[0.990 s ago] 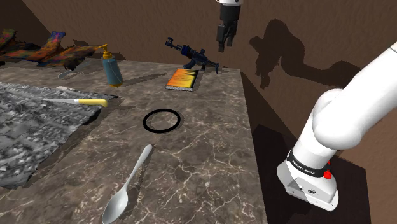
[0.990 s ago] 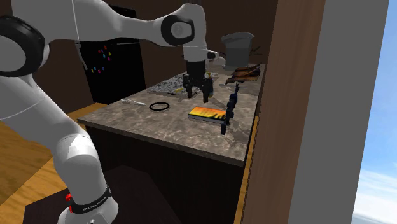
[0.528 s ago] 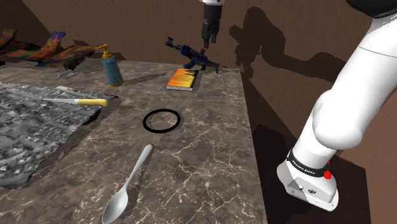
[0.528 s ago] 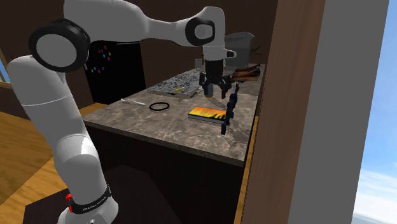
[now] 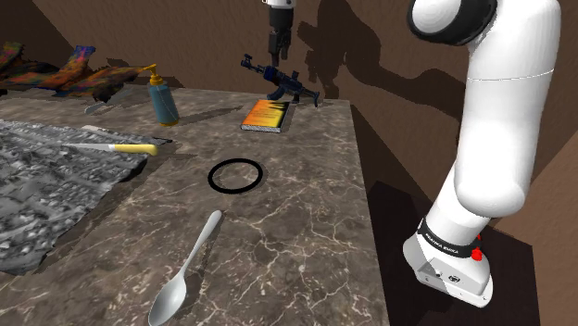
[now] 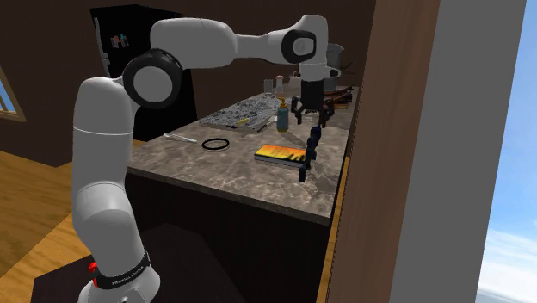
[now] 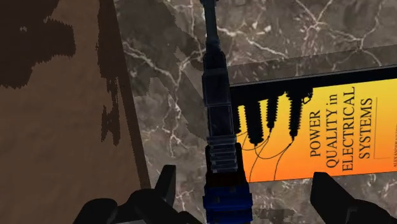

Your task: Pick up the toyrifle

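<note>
The toy rifle (image 5: 283, 82) is black and blue and lies at the far edge of the marble counter (image 5: 306, 222), close to the brown wall. My black gripper (image 5: 278, 56) hangs just above its end towards the shoulder view's left. In the second exterior view the gripper (image 6: 309, 121) is over the rifle (image 6: 309, 148), beside the wooden wall. In the wrist view the rifle (image 7: 216, 114) runs straight out between my fingertips (image 7: 167, 186), which stand wide apart and do not touch it. The gripper (image 7: 248, 194) is open.
An orange book (image 5: 267, 115) lies right beside the rifle, partly under its barrel in the wrist view (image 7: 312, 140). A black ring (image 5: 234, 176), a spoon (image 5: 185, 273), a soap bottle (image 5: 163, 97), a yellow-handled knife (image 5: 120, 148) and a grey cloth (image 5: 46, 185) share the counter.
The arm has swung towards the shoulder view's left, carrying the gripper from above the counter's right side to a spot above the rifle. Nothing on the counter has moved.
</note>
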You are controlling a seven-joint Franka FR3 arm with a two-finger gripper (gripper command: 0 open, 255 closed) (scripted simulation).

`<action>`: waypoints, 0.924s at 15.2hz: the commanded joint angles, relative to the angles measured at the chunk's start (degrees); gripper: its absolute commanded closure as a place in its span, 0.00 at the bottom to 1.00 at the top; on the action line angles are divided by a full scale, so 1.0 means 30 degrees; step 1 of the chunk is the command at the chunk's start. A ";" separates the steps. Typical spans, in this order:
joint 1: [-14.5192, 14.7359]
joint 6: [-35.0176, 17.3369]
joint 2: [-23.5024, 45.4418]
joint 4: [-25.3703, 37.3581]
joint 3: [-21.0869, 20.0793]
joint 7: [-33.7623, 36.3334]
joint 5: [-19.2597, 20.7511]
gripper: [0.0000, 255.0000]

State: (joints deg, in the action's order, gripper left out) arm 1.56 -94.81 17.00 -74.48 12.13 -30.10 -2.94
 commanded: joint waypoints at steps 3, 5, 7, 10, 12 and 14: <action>-0.0232 -0.0059 0.1610 0.1594 -0.0125 -0.0589 -0.0333 0.00; -0.0182 -0.0658 0.1455 0.0842 -0.0130 -0.0585 -0.0303 0.00; -0.0137 -0.1237 0.1332 0.0141 -0.0134 -0.0583 -0.0281 0.00; -0.0106 -0.1684 0.1253 -0.0384 -0.0138 -0.0582 -0.0267 0.00; -0.0092 -0.1715 0.1206 -0.0462 -0.0139 -0.0569 -0.0256 1.00; -0.0096 -0.1707 0.1224 -0.0436 -0.0139 -0.0572 -0.0260 1.00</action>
State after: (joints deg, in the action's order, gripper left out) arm 1.27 -99.90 20.65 -75.75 11.71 -31.82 -3.72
